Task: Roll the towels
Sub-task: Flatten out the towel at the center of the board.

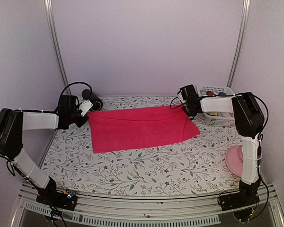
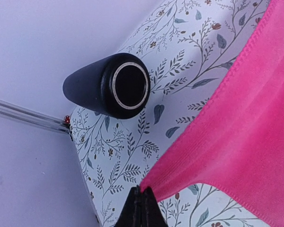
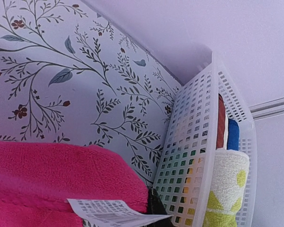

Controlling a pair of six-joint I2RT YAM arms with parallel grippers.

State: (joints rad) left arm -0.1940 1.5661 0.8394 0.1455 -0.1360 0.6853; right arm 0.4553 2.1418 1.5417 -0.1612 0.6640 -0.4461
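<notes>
Table: I see a flat top (image 1: 132,170) with a leaf and flower print. Pale walls (image 1: 146,47) stand around it, with shiny rails (image 1: 57,47) in the back corners.
Pink towel: The pink towel (image 1: 142,127) lies spread open across the back half of the table.
Left gripper: My left gripper (image 2: 141,203) is pressed together on the towel's far left corner.
Right gripper: My right gripper (image 1: 187,108) pinches the far right corner, next to a white tag (image 3: 113,215).
Edges: A black cylinder (image 1: 93,100) lies at the back left, near the left gripper. A white basket (image 1: 217,118) sits at the back right, just beside the right gripper. A pink plate (image 1: 236,161) sits by the right edge.
Open room: A wide strip of printed top shows between the towel and the near edge.
Clearer from the wrists: The left one shows the cylinder's round end with a pale ring. The right one shows rolled towels (image 3: 227,184) in the basket: red, blue, and a pale one with yellow-green spots.
Only from above: The plate, and the whole towel at once.
</notes>
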